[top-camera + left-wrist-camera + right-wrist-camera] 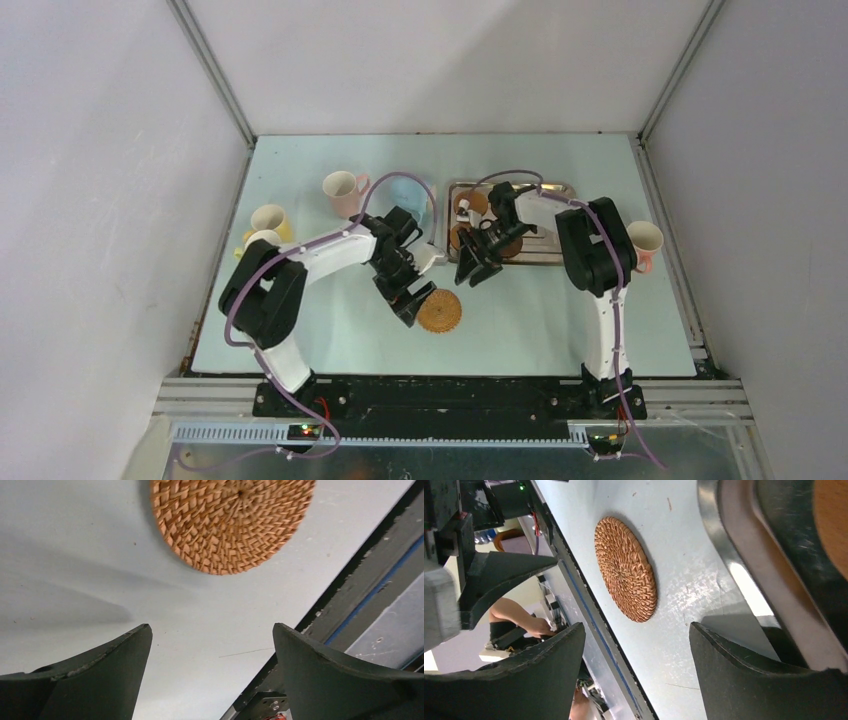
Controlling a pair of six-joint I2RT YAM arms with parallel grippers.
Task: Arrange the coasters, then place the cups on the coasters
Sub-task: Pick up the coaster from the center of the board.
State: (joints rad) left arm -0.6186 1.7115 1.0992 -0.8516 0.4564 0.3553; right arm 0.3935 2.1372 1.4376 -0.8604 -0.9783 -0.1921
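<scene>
Our left gripper hangs with jaws spread wide and empty, just beside the woven orange-tan coaster, which lies flat on the pale table toward its front edge. Our right gripper, jaws likewise apart, holds nothing near the steel tray.

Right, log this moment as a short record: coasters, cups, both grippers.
on table: one woven coaster, lying flat on the table
on tray: other coasters on the steel tray, partly hidden
cups: pink cup, light blue cup, yellow cups, second pink cup; none on a coaster
left gripper: open, empty, beside the woven coaster
right gripper: open, empty, at the tray's near edge
</scene>
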